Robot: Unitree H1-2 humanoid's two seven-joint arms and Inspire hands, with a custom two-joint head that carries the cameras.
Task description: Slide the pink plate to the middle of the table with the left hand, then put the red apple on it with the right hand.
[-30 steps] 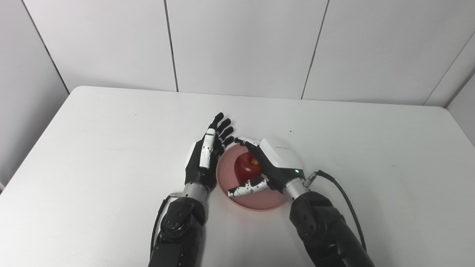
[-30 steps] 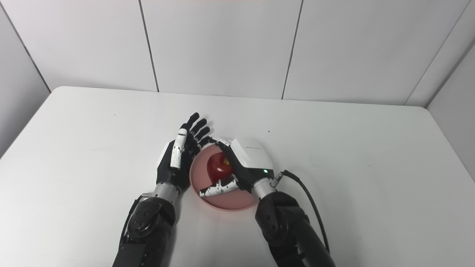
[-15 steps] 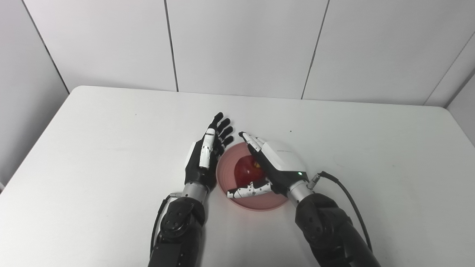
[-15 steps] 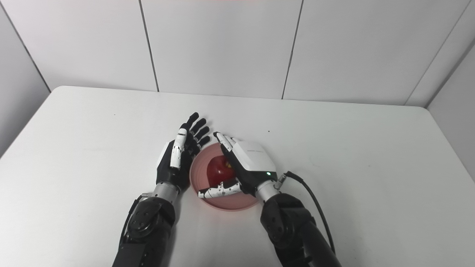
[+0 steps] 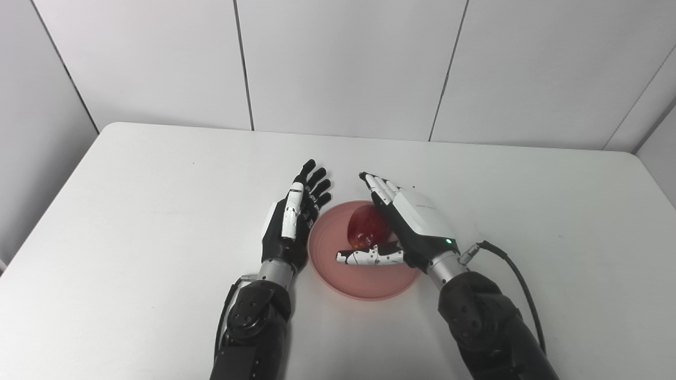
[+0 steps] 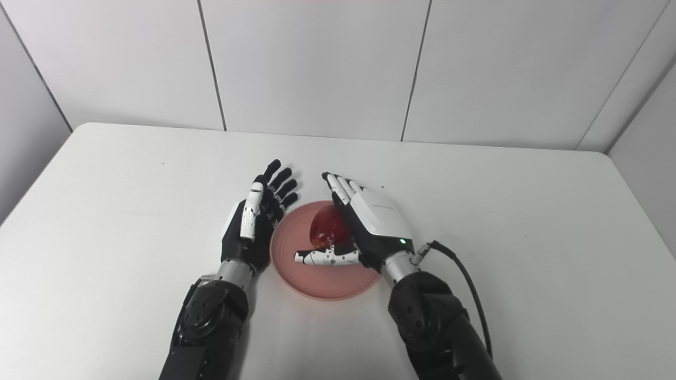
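Observation:
The pink plate [image 5: 364,277] lies near the middle of the white table. The red apple [image 5: 365,230] sits on its far part. My right hand [image 5: 409,227] stands just right of the apple, fingers straight and close together, thumb stretched out in front of the apple; it holds nothing. My left hand [image 5: 293,219] is open, edge-on against the plate's left rim, fingers pointing away from me. The same shows in the right eye view: apple [image 6: 326,230], plate [image 6: 322,282], right hand [image 6: 372,221], left hand [image 6: 253,219].
The white table [image 5: 132,200] runs to grey wall panels at the back. A black cable [image 5: 520,282] loops out from my right wrist over the table to the right.
My right hand has opened off the apple and drawn back to the right, fingers straightening. The apple stays on the plate. The left hand has hardly moved.

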